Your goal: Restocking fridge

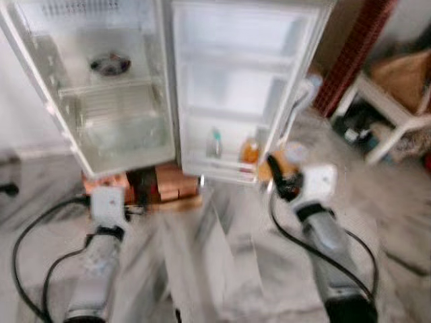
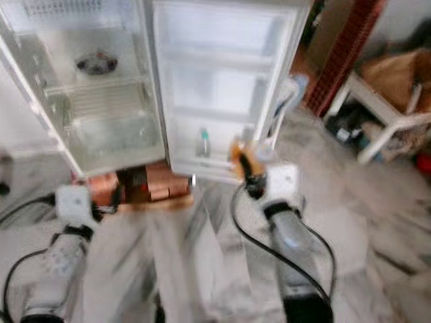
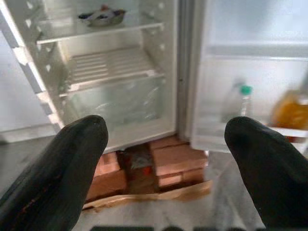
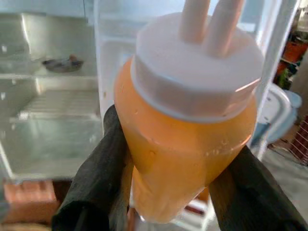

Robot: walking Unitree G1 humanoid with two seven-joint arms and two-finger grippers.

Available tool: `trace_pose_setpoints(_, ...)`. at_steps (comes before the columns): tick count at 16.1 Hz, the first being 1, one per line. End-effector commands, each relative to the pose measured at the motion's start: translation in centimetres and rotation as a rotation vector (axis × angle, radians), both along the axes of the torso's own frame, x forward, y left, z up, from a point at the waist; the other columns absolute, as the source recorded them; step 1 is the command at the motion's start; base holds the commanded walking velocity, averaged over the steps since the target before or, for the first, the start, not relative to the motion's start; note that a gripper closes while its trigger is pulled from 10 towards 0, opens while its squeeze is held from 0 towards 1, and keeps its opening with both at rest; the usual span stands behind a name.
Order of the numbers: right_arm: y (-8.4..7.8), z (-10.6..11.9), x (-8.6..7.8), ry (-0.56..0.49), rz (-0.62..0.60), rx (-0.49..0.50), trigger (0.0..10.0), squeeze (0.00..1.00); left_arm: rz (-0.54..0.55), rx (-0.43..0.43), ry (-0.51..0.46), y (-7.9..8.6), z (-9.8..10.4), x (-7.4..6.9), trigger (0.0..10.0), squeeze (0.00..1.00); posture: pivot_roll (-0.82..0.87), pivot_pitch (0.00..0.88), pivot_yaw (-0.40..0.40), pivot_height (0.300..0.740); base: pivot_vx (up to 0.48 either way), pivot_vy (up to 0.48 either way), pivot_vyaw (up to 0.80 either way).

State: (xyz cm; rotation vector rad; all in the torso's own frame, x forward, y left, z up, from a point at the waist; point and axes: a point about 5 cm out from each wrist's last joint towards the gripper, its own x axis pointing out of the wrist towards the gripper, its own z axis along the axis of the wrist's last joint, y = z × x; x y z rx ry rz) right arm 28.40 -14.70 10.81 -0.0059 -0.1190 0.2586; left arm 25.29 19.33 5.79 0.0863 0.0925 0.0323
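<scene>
The small white fridge (image 1: 114, 101) stands open on red bricks (image 1: 172, 185), its door (image 1: 236, 87) swung to the right. The door's low shelf holds a clear bottle with a green cap (image 1: 215, 143) and an orange bottle (image 1: 250, 149). My right gripper (image 4: 173, 192) is shut on an orange sauce bottle (image 4: 187, 144) with a white cap, held just in front of that door shelf (image 1: 222, 165). My left gripper (image 3: 168, 159) is open and holds nothing, low before the fridge's main compartment. A dark bowl (image 1: 110, 64) rests on the upper shelf.
A white bench (image 1: 377, 101) with a brown bag (image 1: 404, 74) stands at the right, beside a red brick column (image 1: 350, 54). Black cables (image 1: 27, 235) trail over the marble floor by both arms. The views are blurred.
</scene>
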Motion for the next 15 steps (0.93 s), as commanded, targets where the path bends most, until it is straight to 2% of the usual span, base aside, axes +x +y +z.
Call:
trace_pose_setpoints(1,-1.26,-0.06,-0.22,0.0,-0.036,-0.01,10.0,0.0,-0.015,-0.007,-0.006,-0.64,0.2,0.28,10.0,0.0,0.09,0.059,-0.049,0.74,0.292,0.382,0.0)
trace_pose_setpoints(10,-1.1,-0.12,-0.22,0.0,-0.025,-0.018,10.0,0.0,-0.035,0.008,-0.018,-0.92,0.37,0.35,10.0,0.0,0.09,0.062,-0.048,0.74,0.267,0.393,0.0)
trace_pose_setpoints(11,-1.23,-0.12,-0.21,0.0,-0.03,-0.017,10.0,0.0,-0.039,0.01,-0.02,-1.04,0.41,0.38,10.0,0.0,0.09,0.061,-0.047,0.74,0.431,0.0,0.0)
trace_pose_setpoints(15,-1.32,0.0,-0.27,-0.015,-0.022,-0.044,10.0,0.0,-0.048,0.008,-0.026,-1.22,0.46,0.47,10.0,0.0,0.08,0.06,-0.049,0.74,0.0,0.0,0.0)
